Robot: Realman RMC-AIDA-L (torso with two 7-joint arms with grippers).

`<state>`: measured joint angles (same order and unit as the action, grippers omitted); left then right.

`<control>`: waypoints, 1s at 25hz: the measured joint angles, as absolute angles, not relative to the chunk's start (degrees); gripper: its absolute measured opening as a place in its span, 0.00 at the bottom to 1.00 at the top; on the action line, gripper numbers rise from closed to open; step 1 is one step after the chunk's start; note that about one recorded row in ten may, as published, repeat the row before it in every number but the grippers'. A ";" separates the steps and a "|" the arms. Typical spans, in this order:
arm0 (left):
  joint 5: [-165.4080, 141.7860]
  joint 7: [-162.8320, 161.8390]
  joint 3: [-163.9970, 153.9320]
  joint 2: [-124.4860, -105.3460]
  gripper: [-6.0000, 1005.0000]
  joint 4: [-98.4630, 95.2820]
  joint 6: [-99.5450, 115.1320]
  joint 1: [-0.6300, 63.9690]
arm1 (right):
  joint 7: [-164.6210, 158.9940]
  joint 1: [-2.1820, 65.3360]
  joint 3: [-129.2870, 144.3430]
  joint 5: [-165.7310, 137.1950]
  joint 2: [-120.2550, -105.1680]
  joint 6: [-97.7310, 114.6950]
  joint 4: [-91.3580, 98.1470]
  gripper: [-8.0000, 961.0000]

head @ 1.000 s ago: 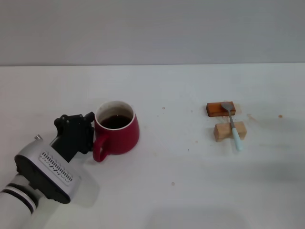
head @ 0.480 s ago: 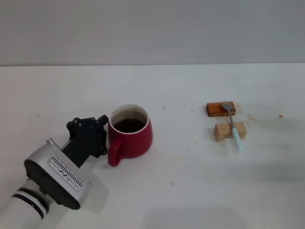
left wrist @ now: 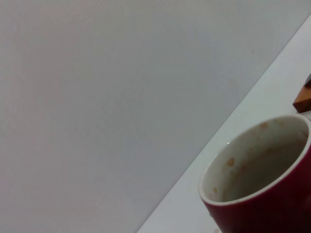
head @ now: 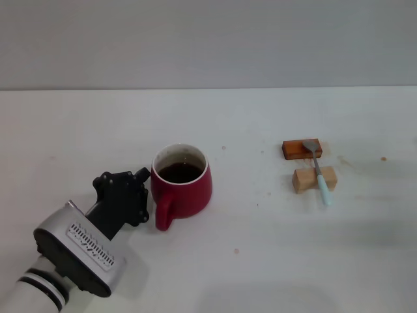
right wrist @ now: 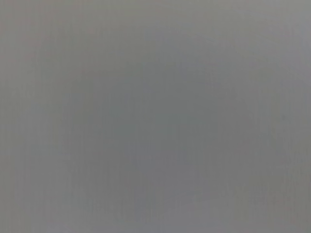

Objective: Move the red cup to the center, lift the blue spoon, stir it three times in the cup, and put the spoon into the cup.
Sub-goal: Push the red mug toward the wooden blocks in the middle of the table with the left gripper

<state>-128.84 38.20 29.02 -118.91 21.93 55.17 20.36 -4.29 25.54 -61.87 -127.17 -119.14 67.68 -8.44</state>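
One red cup [head: 184, 182] stands on the white bench [head: 260, 261], left of the middle, holding dark liquid under a white inner wall speckled with brown spots. My left pincer [head: 144, 189] sits right against its handle side, low on the bench; I cannot tell how far it is open, but it does not grip the handle. Well apart to the right, the blue spoon [head: 318, 171] lies across two wooden blocks, its grey bowl on the orange-brown block [head: 296, 149], its pale handle over the tan block [head: 306, 180]. My right pincer is out of sight.
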 joint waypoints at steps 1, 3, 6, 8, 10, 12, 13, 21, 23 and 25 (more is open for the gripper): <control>-128.84 38.20 29.02 -118.91 0.01 21.93 55.17 20.36 | -4.30 25.56 -61.87 -127.17 -119.14 67.67 -8.43 0.78; -128.85 38.21 28.80 -118.91 0.01 22.53 55.08 19.94 | -4.34 25.63 -61.87 -127.17 -119.16 67.62 -8.43 0.78; -128.85 38.23 28.21 -118.91 0.01 23.49 54.62 19.30 | -4.40 25.71 -61.87 -127.17 -119.18 67.57 -8.43 0.78; -128.85 38.23 27.90 -118.91 0.01 23.91 54.46 19.00 | -4.49 25.73 -61.87 -127.17 -119.18 67.57 -8.44 0.78; -128.85 38.23 27.61 -118.91 0.01 24.65 54.16 18.59 | -4.53 25.74 -61.87 -127.17 -119.18 67.57 -8.43 0.78; -128.85 38.24 27.45 -118.91 0.01 25.21 53.98 18.36 | -4.60 25.75 -61.87 -127.17 -119.18 67.56 -8.43 0.78; -128.85 38.25 27.36 -118.91 0.01 25.50 53.92 18.25 | -4.65 25.75 -61.85 -127.17 -119.18 67.56 -8.43 0.78; -128.58 38.32 26.56 -119.09 0.01 27.35 52.23 18.17 | -4.70 25.74 -61.78 -127.17 -119.18 67.57 -8.44 0.78; -128.47 38.21 26.82 -119.09 0.01 27.25 51.84 18.51 | -4.73 25.60 -61.78 -127.17 -119.24 67.58 -8.43 0.78; -128.28 37.65 27.66 -119.03 0.01 26.63 51.22 19.62 | -4.74 25.46 -61.78 -127.17 -119.25 67.63 -8.58 0.78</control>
<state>-128.28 37.65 27.66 -119.03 26.63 51.22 19.62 -4.74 25.46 -61.78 -127.17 -119.25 67.62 -8.58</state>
